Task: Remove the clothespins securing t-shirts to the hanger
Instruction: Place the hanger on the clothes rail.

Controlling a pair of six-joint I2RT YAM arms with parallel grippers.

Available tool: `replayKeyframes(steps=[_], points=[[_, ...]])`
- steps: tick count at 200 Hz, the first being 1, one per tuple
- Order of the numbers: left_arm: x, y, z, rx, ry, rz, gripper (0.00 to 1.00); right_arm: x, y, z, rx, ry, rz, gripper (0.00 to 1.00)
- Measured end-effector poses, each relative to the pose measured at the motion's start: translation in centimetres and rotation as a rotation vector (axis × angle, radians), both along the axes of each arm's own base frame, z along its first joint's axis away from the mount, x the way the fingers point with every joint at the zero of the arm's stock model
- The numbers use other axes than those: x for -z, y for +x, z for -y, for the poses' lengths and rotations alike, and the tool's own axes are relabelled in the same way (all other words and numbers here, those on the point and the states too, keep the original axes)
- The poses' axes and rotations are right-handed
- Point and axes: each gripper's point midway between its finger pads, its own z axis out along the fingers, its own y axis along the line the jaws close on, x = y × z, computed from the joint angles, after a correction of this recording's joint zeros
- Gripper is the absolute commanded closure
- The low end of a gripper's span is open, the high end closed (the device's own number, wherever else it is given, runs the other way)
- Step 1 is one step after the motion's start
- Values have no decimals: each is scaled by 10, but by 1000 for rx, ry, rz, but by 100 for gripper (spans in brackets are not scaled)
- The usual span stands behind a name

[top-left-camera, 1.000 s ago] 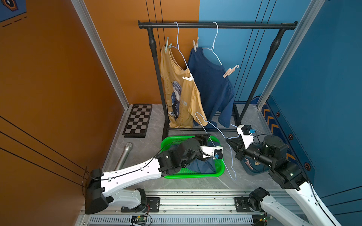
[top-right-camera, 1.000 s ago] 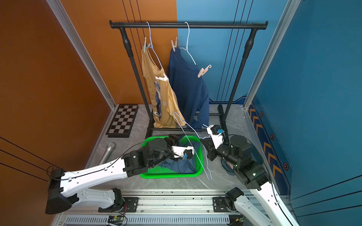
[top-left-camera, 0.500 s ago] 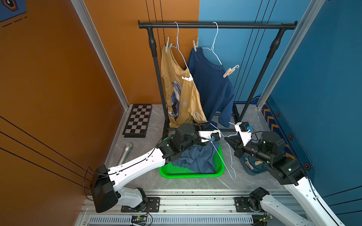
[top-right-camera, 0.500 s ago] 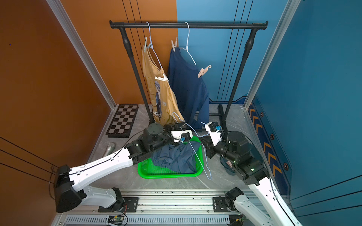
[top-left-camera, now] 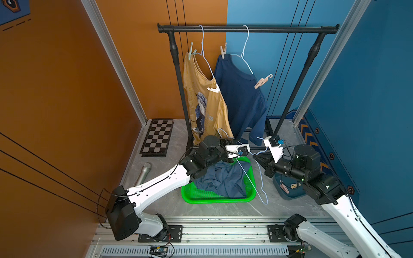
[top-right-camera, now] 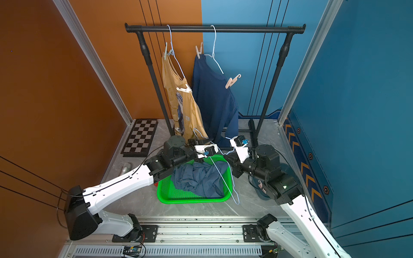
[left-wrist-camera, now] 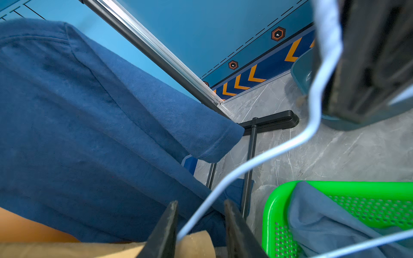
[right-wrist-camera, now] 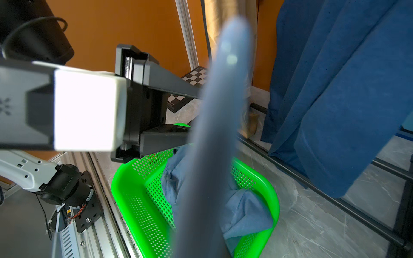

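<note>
In a top view, open air fills the right half under the rack [top-left-camera: 245, 29], beside the navy shirt [top-left-camera: 241, 100]. Basket [top-left-camera: 214, 200] and loose hanger [top-left-camera: 265, 202] crowd the lower centre. Chessboard [top-left-camera: 157, 138] and microphone [top-left-camera: 143, 174] lie lower left.

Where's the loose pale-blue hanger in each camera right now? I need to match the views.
Both top views: loose hanger slants down across the green basket.
Left wrist: its wire runs diagonally between the jaws of the open left gripper.
Right wrist: probably the blurred grey-blue bar crossing the basket.
Shared landmark: the green basket, in all four.
</note>
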Motion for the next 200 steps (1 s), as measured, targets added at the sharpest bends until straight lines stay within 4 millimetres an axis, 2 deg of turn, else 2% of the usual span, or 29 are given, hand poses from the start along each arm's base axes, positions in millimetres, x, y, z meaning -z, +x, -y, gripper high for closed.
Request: replayKeyframes(steps=[39, 60, 87, 104, 115, 122, 164, 200], points=[[3, 1, 1, 4, 11, 6, 78, 2, -3, -4, -16, -10, -17, 100], [3, 0, 2, 11, 31, 28, 89, -2, -2, -4, -14, -10, -10, 100], [14, -4, 3, 33, 89, 34, 100, -16, 0, -4, -4, 2, 24, 100], [14, -5, 3, 36, 95, 39, 100, -16, -1, -5, -5, -2, 27, 100], [16, -5, 2, 37, 104, 37, 100, -14, -1, -5, -6, -8, 20, 80], [18, -5, 2, 38, 109, 35, 100, -12, -2, -5, -7, -11, 15, 73], [17, 2, -5, 13, 102, 24, 100, -4, -10, -3, -28, -49, 2, 53], [9, 3, -16, -9, 84, 15, 100, -7, -24, 7, -34, -73, 25, 48]])
